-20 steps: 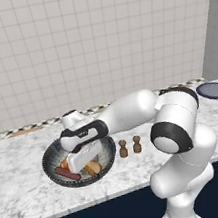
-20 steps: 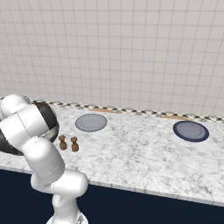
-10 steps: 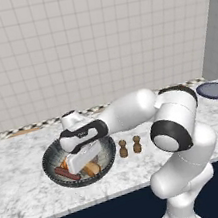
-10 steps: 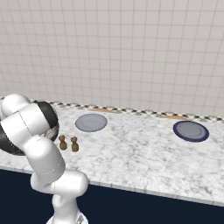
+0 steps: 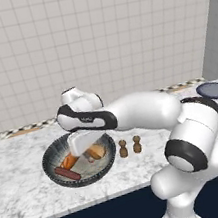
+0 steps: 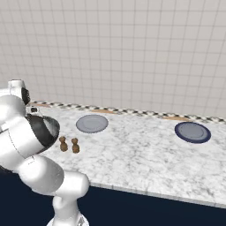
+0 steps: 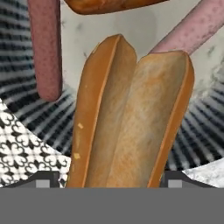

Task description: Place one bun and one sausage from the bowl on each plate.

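Two finger tips point(image 7: 43, 180) barely visible beside the bun point(image 7: 131, 118).

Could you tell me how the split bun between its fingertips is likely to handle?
The bun looks soft, so it would probably compress in the hand. Its lengthwise slit could let the halves fold together. Long and rounded, it may roll if nudged.

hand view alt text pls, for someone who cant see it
A split orange-tan bun is held close up between the gripper fingertips, above the ribbed dark bowl. A dark red sausage, a pink sausage and a second bun lie beyond it.
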You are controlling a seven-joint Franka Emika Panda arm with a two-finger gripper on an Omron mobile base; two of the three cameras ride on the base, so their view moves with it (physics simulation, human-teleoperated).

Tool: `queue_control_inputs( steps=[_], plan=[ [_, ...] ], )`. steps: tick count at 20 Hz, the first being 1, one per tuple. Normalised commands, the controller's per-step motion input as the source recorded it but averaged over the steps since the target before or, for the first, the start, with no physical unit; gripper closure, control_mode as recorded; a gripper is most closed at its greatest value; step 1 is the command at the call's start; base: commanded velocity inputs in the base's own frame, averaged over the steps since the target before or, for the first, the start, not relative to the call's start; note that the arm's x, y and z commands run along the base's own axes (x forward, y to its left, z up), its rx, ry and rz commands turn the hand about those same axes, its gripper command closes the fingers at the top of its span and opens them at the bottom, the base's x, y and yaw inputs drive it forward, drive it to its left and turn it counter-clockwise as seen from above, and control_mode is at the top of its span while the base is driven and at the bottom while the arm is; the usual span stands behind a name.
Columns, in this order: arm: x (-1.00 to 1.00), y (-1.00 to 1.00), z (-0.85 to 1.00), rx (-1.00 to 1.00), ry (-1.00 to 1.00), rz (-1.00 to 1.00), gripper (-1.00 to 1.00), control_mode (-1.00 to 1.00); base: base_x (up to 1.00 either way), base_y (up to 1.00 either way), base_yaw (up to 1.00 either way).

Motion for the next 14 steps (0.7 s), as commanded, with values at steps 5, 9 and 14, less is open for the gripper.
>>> queue_control_inputs(
  steps=[5, 9, 14],
  plan=[
    [-0.03, -0.82, 1.0, 0.0, 0.0, 0.0, 1.0, -1.0, 0.0, 0.0, 0.0],
    [0.0, -0.7, 0.75, 0.0, 0.0, 0.0, 1.0, -1.0, 0.0, 0.0, 0.0],
    [0.24, -0.83, 0.05, 0.04, 0.0, 0.0, 1.0, -1.0, 0.0, 0.0, 0.0]
  ],
)
